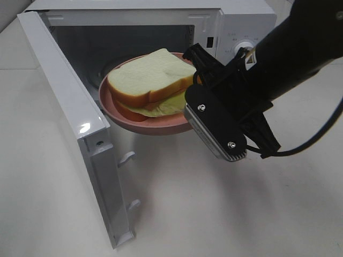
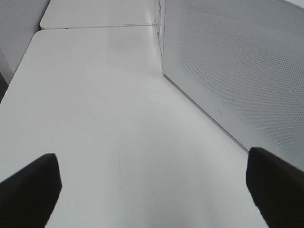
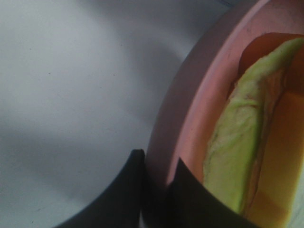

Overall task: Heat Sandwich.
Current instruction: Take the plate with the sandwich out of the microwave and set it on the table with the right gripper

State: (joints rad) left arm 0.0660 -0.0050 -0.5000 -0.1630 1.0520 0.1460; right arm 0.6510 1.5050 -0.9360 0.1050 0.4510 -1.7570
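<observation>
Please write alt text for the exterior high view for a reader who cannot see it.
The right claw grips the rim of a round pink plate carrying a sandwich, holding it at the mouth of an open white microwave. The microwave door swings out to the left over a white table.

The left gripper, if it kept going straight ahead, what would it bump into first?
Probably nothing soon. The left gripper has its jaws wide open over the bare table; the microwave wall runs alongside, off to one side. Depth is hard to judge.
</observation>
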